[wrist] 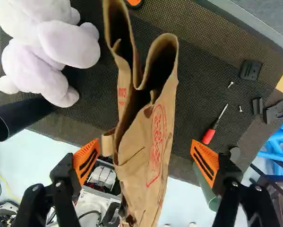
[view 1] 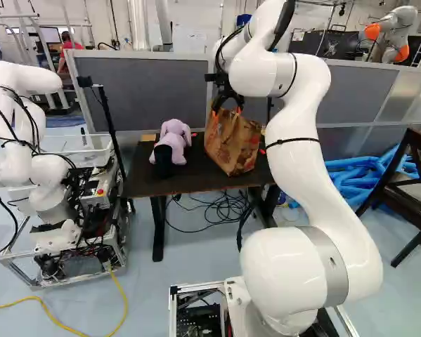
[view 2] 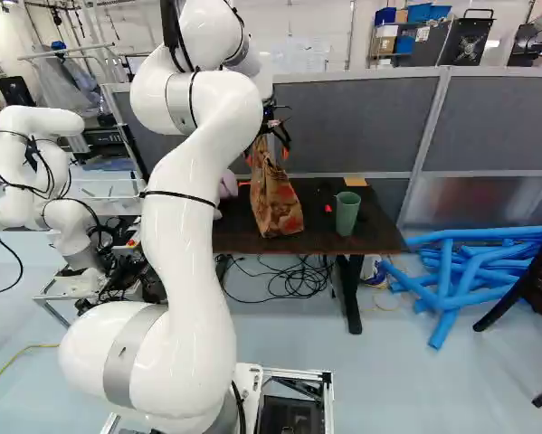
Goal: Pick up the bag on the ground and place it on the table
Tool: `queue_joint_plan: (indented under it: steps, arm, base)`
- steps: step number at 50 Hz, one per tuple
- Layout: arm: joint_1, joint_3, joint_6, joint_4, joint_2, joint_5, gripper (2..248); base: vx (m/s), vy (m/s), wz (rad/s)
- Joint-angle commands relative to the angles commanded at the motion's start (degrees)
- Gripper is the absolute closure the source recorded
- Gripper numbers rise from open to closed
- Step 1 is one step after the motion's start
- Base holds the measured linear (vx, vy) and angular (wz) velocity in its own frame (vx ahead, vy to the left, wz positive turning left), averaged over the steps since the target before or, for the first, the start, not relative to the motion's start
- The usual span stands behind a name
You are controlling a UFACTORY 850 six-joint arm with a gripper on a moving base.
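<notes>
My white arm (view 1: 305,165) nearest, my tool (view 1: 226,112) found released, fingers spread either side of the paper bag (view 1: 231,144), bag on the table (view 1: 196,174) between plush toy (view 1: 173,140) and green cup (view 2: 347,215), grey partition (view 1: 150,91) behind

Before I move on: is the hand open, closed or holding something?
Hand: open, fingers wide apart; the paper bag is between them, not gripped.
</notes>
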Motion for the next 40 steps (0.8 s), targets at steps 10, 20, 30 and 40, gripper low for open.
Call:
queue_joint_plan:
  steps: [10,20,30,40]
  arm:
    - [0.0,0.07,0.0,0.0,0.83,0.0,3]
    - [0.0,0.13,0.0,0.0,2.04,0.0,3]
    - [0.0,0.12,0.0,0.0,3.24,-0.13,3]
    - [0.0,0.06,0.0,0.0,4.43,-1.86,3]
  base:
    - [0.0,0.0,0.0]
    - [0.0,0.0,0.0]
    - [0.0,0.0,0.0]
    - [0.0,0.0,0.0]
